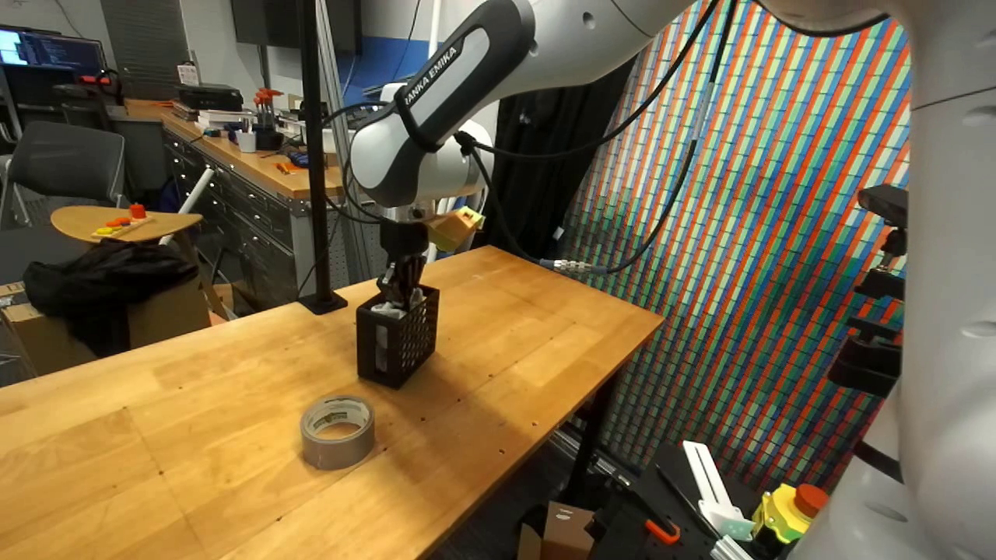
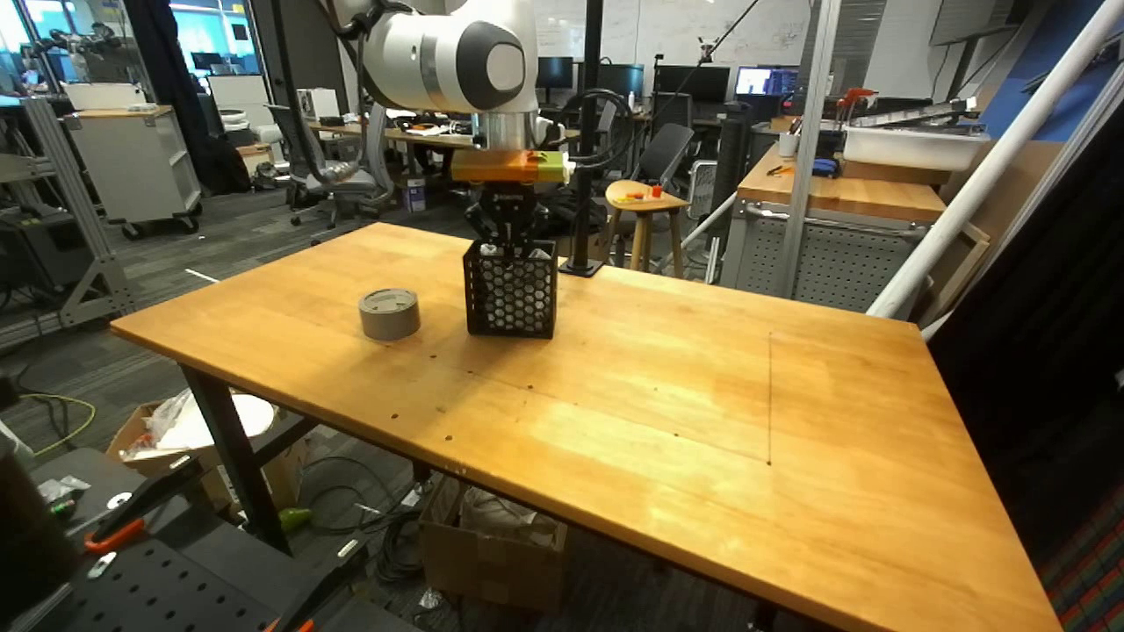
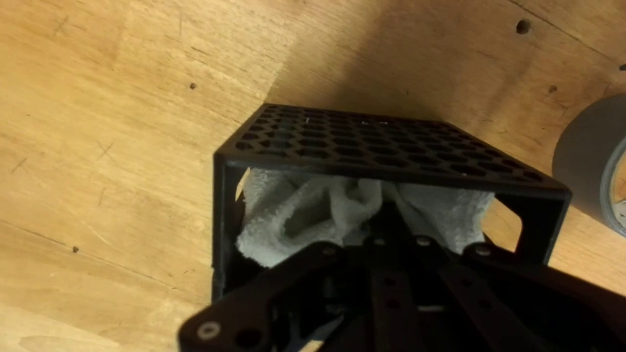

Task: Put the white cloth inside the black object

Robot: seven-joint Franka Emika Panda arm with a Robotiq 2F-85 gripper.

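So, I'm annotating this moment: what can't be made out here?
Floor of the black basket, wrist view: hidden by the white cloth and gripper.
Part of the grey tape roll, wrist view: cut off by right edge.
Lettering inside that roll, in an exterior view: too small.

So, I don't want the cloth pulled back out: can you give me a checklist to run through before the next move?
1. The black basket stands upright on the table: ok.
2. The white cloth lies within its walls: ok, no edge seen hanging outside.
3. The cloth rests on the basket's bottom: cannot tell, hidden.
4. The gripper is open: not ok, shut on the cloth.
5. The tape roll lies clear of the basket: ok, apart in both exterior views.
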